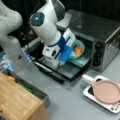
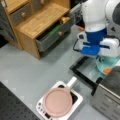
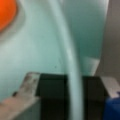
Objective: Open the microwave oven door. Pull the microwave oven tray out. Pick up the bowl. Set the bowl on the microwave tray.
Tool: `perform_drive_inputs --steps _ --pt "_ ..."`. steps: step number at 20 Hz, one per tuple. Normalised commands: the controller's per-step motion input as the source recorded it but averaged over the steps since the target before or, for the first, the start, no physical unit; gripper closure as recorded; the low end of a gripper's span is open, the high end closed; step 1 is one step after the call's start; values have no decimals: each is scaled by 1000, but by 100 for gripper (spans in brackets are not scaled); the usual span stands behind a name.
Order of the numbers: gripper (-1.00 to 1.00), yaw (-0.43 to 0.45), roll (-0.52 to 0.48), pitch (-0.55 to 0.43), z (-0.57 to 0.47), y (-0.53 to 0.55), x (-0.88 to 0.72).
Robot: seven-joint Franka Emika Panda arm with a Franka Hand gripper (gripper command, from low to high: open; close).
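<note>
No readable text, label, brand, number or sign in any view. Microwave oven [image 1: 100, 32] knob panel: no legible markings. White scale-like base [image 2: 42, 110] under pink plate: dark marks on front edge, unreadable. Arm casing: blue light dot only, no lettering.

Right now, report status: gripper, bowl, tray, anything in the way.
Gripper closed on bowl rim. Bowl, orange lump inside, at oven mouth over pulled-out tray; contact not visible. Door down. Nothing blocking.
</note>
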Motion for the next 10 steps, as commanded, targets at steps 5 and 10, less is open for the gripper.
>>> perform_drive_inputs --steps 5,10 --pt "-100 -127 133 -140 -167 94 -159" --pt "-100 -129 120 -157 -192 130 -179"
